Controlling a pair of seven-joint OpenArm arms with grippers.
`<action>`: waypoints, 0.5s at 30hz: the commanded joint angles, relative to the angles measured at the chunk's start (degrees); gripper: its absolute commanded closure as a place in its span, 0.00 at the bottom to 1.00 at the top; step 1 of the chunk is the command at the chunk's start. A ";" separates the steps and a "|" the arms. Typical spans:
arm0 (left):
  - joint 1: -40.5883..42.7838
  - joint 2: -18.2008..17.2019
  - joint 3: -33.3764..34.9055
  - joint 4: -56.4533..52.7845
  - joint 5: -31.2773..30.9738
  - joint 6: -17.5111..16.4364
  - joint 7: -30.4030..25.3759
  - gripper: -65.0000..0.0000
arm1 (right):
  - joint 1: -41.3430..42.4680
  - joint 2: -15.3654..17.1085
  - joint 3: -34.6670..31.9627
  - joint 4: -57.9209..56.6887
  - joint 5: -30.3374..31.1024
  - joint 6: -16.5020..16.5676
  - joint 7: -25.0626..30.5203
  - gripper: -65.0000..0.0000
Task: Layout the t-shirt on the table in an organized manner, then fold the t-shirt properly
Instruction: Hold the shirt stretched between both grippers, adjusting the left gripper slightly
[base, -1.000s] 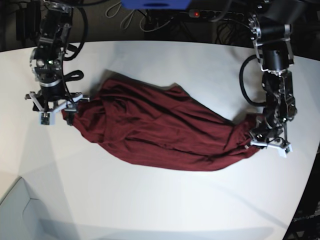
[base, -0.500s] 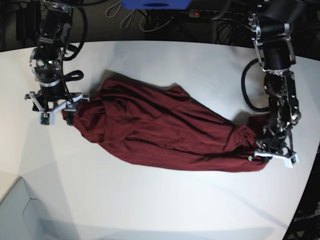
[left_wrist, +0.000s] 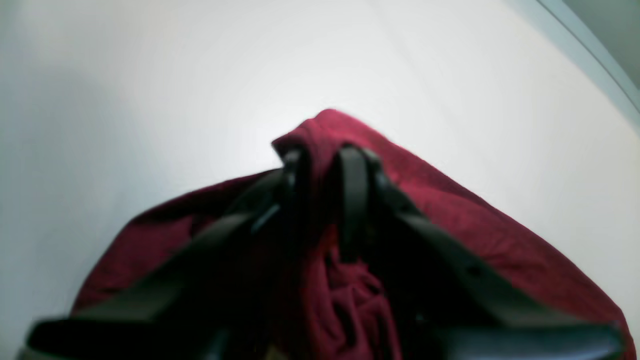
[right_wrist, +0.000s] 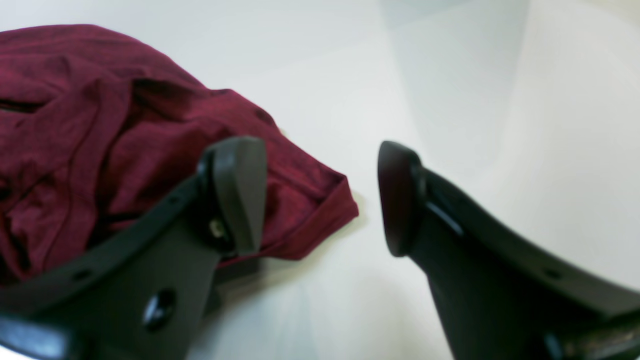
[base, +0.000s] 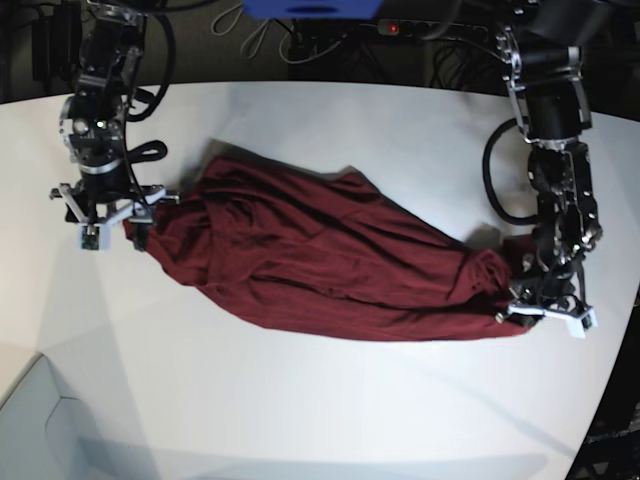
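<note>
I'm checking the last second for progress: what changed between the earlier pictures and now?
The left gripper rose and shifted a little, moving the bunched end of the t-shirt with it, cloth pinched between its fingers. The right gripper stayed open at the shirt's other end; the table is unchanged.

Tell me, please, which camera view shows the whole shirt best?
The base view: it takes in the whole shirt, bunched and stretched across the table. The left wrist view shows only a blurred fold pinched in the left tool; the right wrist view shows one hemmed corner beside the open right tool.
</note>
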 joint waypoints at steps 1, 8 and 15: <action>-1.51 -0.79 -0.07 0.99 -0.26 -0.42 -1.51 0.78 | 0.46 0.32 0.11 1.24 0.32 -0.11 1.38 0.45; -1.51 -0.79 -0.33 0.99 -0.26 -0.42 -1.59 0.78 | 0.46 0.32 0.02 1.24 0.32 -0.11 1.38 0.45; -1.77 -0.70 -0.07 0.82 0.09 -0.42 -1.68 0.78 | 0.46 0.32 0.02 1.24 0.32 -0.11 1.38 0.45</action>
